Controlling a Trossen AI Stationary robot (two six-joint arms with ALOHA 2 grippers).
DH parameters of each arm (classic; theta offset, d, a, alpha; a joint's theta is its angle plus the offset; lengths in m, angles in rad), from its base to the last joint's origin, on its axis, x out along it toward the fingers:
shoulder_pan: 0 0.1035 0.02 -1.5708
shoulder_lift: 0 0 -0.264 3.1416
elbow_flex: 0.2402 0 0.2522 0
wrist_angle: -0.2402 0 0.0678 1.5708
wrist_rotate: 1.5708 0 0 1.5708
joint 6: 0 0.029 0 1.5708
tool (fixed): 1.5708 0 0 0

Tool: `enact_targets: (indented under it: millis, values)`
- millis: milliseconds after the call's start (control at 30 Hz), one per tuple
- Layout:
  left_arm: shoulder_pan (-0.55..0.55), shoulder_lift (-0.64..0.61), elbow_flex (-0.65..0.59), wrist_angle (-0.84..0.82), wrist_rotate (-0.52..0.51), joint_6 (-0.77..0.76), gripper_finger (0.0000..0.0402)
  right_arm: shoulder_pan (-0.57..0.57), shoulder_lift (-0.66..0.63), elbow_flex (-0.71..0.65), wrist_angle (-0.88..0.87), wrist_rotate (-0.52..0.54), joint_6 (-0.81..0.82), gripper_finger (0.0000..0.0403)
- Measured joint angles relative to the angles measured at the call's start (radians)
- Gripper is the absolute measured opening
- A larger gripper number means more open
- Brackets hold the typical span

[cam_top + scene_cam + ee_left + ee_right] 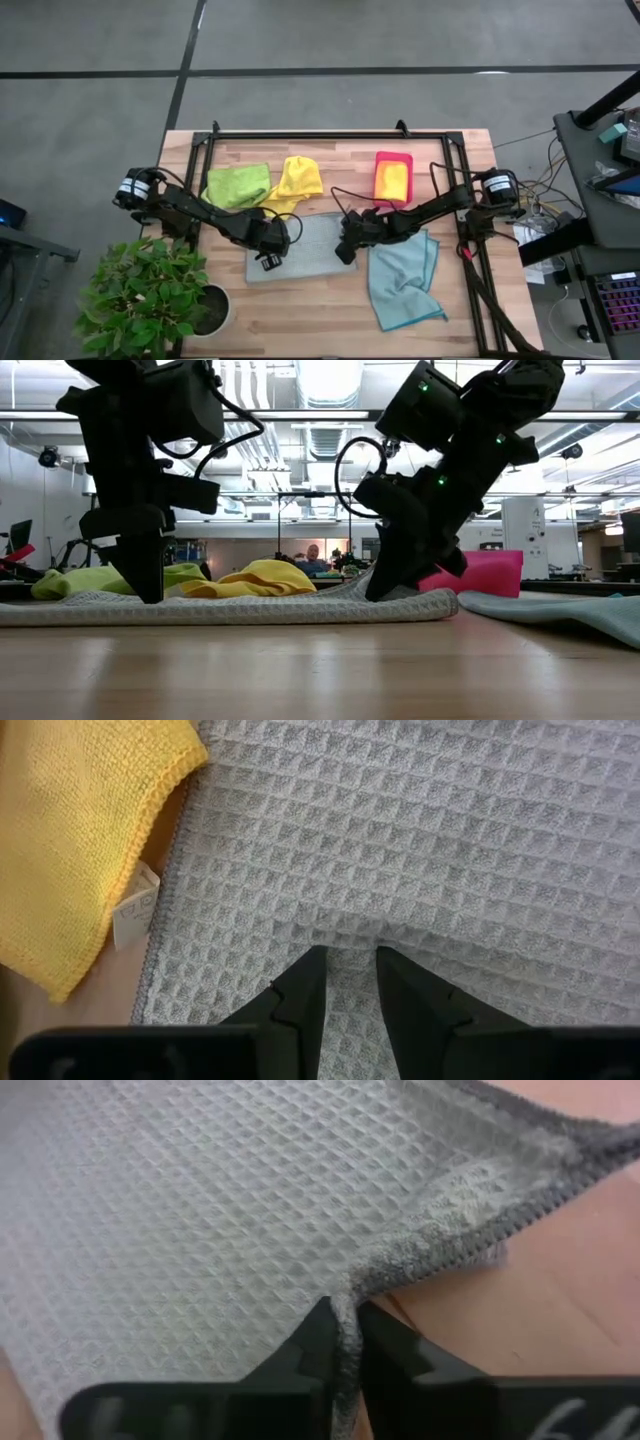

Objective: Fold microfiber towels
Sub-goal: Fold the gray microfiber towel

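A grey waffle-weave microfiber towel [305, 250] lies flat mid-counter [330, 320]. The right end effector [343, 1342] pinches its stitched right edge; the left end effector [350, 988], fingers slightly parted, seemingly presses its left part, the grip unclear.

Grey waffle-weave towel [305, 250] lies spread flat mid-table, one edge bunched and lifted off the wood at its right side. Behind it, a lime green towel [238, 185] sits crumpled, and right beside that, touching it, a yellow towel [296, 182] in a loose heap, its corner overlapping the grey one's far edge. A light blue towel [402, 280] sprawls rumpled just right of the grey one.
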Motion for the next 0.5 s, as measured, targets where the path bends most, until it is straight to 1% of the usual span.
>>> enact_targets:
  millis: [67, 200, 333, 500]
  values:
    - [0.0, -0.002, 0.005, 0.0, 0.0, -0.001, 0.008, 0.0, -0.006, 0.0, -0.003, 0.0, -0.022, 0.0013]
    - [-0.003, -0.015, 0.02, 0.0, 0.0, -0.018, 0.008, 0.0, -0.037, 0.0, -0.045, 0.0, -0.053, 0.001]
    - [-0.023, -0.04, 0.044, -0.003, 0.0, -0.019, 0.008, -0.007, -0.102, -0.001, -0.15, 0.0, -0.086, 0.001]
    - [-0.067, -0.102, 0.057, -0.005, 0.001, -0.019, 0.008, -0.03, -0.206, -0.001, -0.286, 0.0, -0.117, 0.0009]
